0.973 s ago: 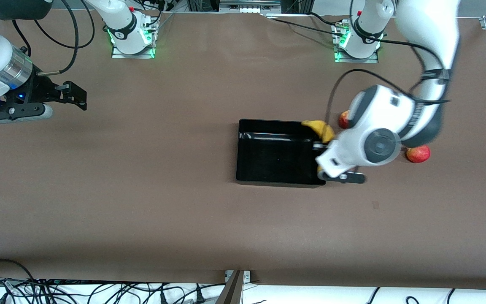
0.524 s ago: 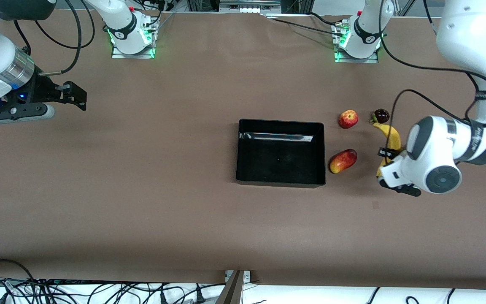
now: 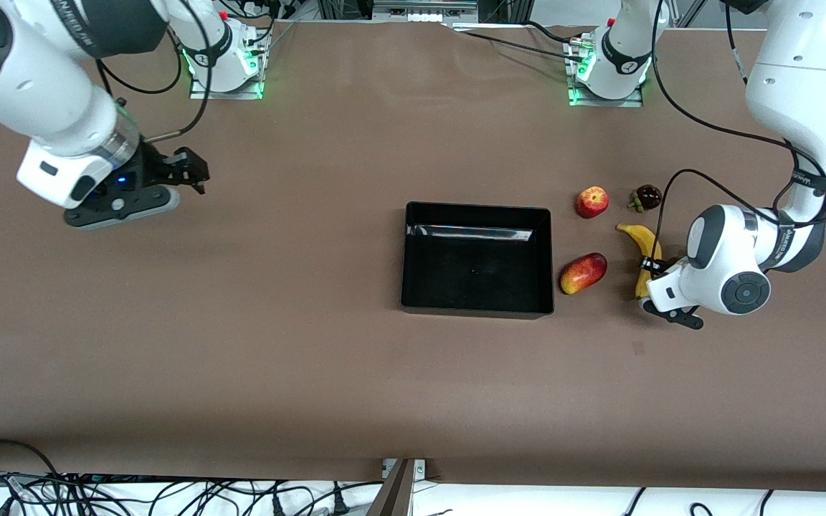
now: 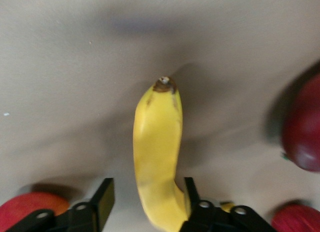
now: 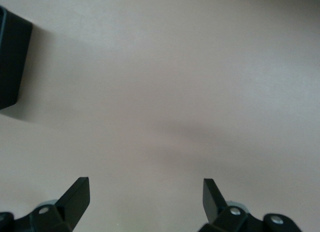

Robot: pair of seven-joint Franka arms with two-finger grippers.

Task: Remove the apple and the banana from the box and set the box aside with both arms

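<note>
1. From the front we see the black box point(image 3: 477, 259) mid-worktop, empty; the apple point(image 3: 591, 201), mango point(image 3: 583, 273) and mangosteen point(image 3: 647, 196) lie toward the left arm's end, the banana point(image 3: 640, 247) beside them under the left hand point(image 3: 660, 287).
2. Left wrist: our left hand point(image 4: 145, 202) straddles the banana point(image 4: 157, 157), one finger point(image 4: 103, 199) clear, jaws part-open.
3. Right wrist: our right hand point(image 5: 146, 197) hovers wide open, empty, over bare worktop point(image 5: 165, 91).
</note>
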